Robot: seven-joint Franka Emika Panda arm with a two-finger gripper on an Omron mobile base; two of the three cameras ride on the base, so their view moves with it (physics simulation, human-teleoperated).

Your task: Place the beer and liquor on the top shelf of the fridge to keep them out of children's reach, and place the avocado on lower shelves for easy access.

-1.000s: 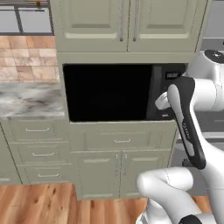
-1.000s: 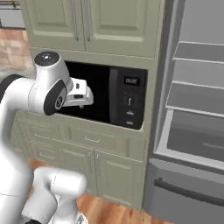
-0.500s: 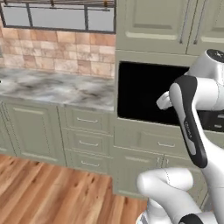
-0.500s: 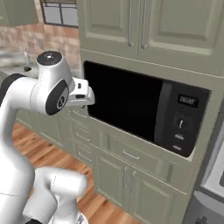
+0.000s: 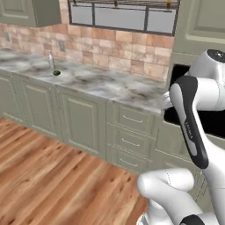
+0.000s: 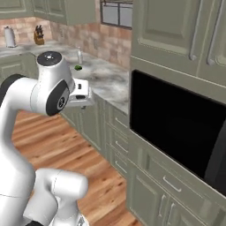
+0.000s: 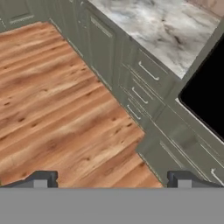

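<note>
The avocado is a small green spot on the marble counter beside a clear bottle, far to the left of the arm; it appears again in the right base view. My gripper is open, its two dark fingertips wide apart with nothing between them, looking down at the wooden floor and the lower cabinets. The hand hangs in mid-air in front of the counter, well short of the avocado. The fridge with its shelves is out of view.
A black microwave is built into the cabinets on the right. The marble counter runs left over drawers and doors, with a bottle on it. A knife block and a white canister stand at the far end. Open wooden floor lies in front.
The whole picture has swung left, so the camera has turned: the fridge left the view, the microwave slid right, and the counter with the bottle came in. The gripper stays open.
</note>
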